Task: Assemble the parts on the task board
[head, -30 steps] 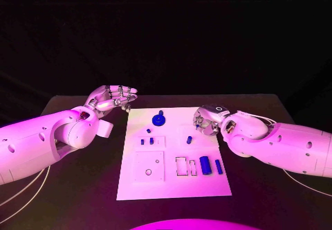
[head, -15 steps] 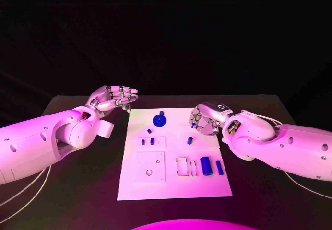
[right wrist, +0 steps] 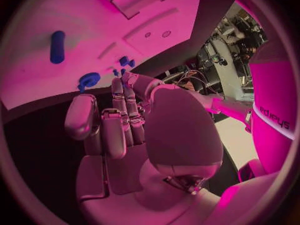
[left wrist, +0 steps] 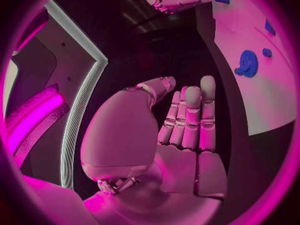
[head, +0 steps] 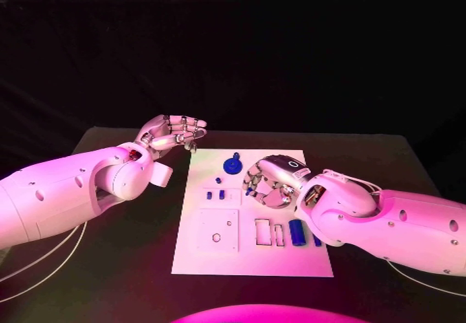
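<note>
The white task board (head: pixel 248 259) lies in the middle of the table. A blue gear (head: pixel 231 165) stands near its far edge, with a tiny blue piece (head: pixel 219 180) and two short blue pegs (head: pixel 215 195) in front of it. A thick blue cylinder (head: pixel 296 232) and a thin blue rod (head: pixel 316 239) lie near my right arm. My right hand (head: pixel 272 182) hovers over the board's middle with its fingers closed on a small blue piece. My left hand (head: pixel 175 134) is raised off the board's far left corner, fingers loosely together, palm bare (left wrist: pixel 187 150).
The board carries raised square plates with holes (head: pixel 217 230) and narrow slots (head: pixel 269 233). Black table (head: pixel 116 269) surrounds the board on all sides. My right forearm (head: pixel 388 222) reaches in across the board's right edge.
My right hand has moved left from the board's right edge to over its middle, now covering the spot where a blue peg stood. The left hand has hardly moved.
</note>
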`<act>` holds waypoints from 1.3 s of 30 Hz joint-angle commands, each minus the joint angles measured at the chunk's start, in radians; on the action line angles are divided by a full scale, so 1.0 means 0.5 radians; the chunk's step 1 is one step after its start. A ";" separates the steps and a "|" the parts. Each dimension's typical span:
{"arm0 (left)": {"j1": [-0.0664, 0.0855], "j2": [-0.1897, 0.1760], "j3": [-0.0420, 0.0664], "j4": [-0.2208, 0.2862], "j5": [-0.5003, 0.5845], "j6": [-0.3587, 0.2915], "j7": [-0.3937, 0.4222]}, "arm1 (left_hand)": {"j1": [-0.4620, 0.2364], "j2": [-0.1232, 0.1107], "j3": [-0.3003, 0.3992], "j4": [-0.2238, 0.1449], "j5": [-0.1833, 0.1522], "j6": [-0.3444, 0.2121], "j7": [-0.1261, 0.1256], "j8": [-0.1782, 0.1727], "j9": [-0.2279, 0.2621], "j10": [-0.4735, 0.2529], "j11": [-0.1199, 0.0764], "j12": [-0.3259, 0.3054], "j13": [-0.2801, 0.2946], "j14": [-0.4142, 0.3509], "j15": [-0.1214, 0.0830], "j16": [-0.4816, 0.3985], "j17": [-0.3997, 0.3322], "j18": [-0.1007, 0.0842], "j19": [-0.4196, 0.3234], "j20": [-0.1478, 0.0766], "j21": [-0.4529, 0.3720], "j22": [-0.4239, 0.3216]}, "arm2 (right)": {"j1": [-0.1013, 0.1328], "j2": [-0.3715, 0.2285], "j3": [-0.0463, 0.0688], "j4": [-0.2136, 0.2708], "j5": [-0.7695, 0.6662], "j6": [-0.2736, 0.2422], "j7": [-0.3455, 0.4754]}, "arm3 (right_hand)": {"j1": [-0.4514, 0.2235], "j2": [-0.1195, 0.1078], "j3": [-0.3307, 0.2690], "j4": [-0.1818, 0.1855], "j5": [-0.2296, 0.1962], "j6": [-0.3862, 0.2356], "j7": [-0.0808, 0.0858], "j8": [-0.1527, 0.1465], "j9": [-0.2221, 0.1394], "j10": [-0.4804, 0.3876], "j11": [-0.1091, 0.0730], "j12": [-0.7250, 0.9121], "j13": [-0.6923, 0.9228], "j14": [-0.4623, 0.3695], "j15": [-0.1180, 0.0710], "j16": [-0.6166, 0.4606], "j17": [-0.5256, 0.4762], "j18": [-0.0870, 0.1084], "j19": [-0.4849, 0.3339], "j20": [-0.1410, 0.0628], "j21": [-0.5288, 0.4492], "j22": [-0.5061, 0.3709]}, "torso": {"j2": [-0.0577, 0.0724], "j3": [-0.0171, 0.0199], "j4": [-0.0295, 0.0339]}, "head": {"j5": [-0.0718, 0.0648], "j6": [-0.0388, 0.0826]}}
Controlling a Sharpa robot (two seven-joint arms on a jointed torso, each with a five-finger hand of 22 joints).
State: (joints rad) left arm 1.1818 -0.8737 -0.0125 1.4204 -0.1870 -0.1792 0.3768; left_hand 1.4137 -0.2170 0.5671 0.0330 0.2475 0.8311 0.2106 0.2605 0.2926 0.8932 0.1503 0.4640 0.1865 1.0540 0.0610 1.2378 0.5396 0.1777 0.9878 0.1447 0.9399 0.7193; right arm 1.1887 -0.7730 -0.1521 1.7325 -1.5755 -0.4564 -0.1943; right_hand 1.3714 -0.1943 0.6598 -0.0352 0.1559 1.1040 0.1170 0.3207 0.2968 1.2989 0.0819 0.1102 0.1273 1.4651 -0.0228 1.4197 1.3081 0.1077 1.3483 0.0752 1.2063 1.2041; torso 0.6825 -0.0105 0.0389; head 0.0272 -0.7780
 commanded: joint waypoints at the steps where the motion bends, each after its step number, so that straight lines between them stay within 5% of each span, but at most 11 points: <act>1: 0.002 0.010 0.002 0.003 -0.006 0.005 0.003 | 0.006 0.018 -0.004 -0.009 0.010 -0.014 0.020 0.002 -0.002 -0.020 -0.003 0.002 -0.003 -0.010 0.009 -0.012 -0.004 0.014 0.002 0.015 -0.008 -0.002 | -0.030 0.044 -0.005 -0.014 -0.011 0.039 0.050 | 0.007 0.024 0.006 -0.002 0.004 0.008 0.003 0.007 0.003 0.087 -0.077 0.001 0.002 0.122 -0.018 0.009 0.028 -0.025 -0.007 -0.006 -0.014 -0.003 | 0.000 -0.0008 0.000 | 0.033 -0.008; 13: 0.002 0.037 0.001 -0.004 -0.017 0.026 -0.016 | 0.017 0.018 -0.006 -0.021 0.009 -0.009 0.018 0.016 0.002 -0.027 -0.003 0.012 -0.001 -0.015 0.009 -0.012 -0.009 0.016 0.000 0.016 -0.007 -0.002 | -0.138 0.184 -0.017 -0.075 -0.051 0.092 0.071 | 0.004 0.026 0.011 -0.006 0.003 0.004 0.004 0.005 0.006 0.084 -0.076 -0.003 0.003 0.121 -0.018 0.007 0.023 -0.022 -0.015 -0.006 -0.023 -0.010 | 0.001 0.0001 0.000 | 0.091 -0.041; 18: 0.002 0.045 0.001 -0.004 -0.023 0.032 -0.019 | 0.018 0.017 -0.006 -0.021 0.009 -0.008 0.019 0.018 0.002 -0.028 -0.003 0.012 -0.001 -0.016 0.009 -0.012 -0.010 0.016 0.000 0.017 -0.007 -0.002 | -0.149 0.198 -0.018 -0.096 -0.064 0.115 0.061 | 0.004 0.026 0.012 -0.007 0.003 0.004 0.004 0.005 0.006 0.084 -0.075 -0.004 0.004 0.121 -0.017 0.007 0.023 -0.022 -0.015 -0.006 -0.022 -0.010 | -0.001 -0.0049 -0.004 | 0.104 -0.052; 39: 0.002 0.055 0.001 -0.008 -0.037 0.048 -0.028 | 0.025 0.019 -0.006 -0.029 0.010 -0.008 0.018 0.024 0.003 -0.031 -0.003 0.017 -0.001 -0.012 0.009 -0.008 -0.001 0.016 0.000 0.016 -0.004 -0.001 | -0.202 0.243 -0.026 -0.135 -0.071 0.133 0.071 | 0.002 0.028 0.016 -0.010 0.003 0.001 0.005 0.005 0.008 0.084 -0.075 -0.006 0.005 0.121 -0.017 0.007 0.021 -0.020 -0.021 -0.006 -0.030 -0.017 | 0.001 -0.0018 -0.002 | 0.135 -0.085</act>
State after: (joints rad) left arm 1.1818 -0.8487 -0.0128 1.4150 -0.2001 -0.1736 0.3599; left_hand 1.4180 -0.2127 0.5645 0.0246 0.2474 0.8311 0.2106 0.2691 0.2927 0.8862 0.1502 0.4684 0.1866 1.0504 0.0647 1.2378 0.5381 0.1777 0.9878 0.1447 0.9400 0.7194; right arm 1.0895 -0.6546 -0.1651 1.6654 -1.5980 -0.4071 -0.1722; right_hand 1.3755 -0.1908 0.6611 -0.0390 0.1551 1.1036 0.1167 0.3211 0.2998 1.2989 0.0818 0.1062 0.1287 1.4631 -0.0248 1.4197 1.3076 0.1077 1.3446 0.0715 1.1965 1.1971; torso 0.6832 -0.0113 0.0382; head 0.0937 -0.8200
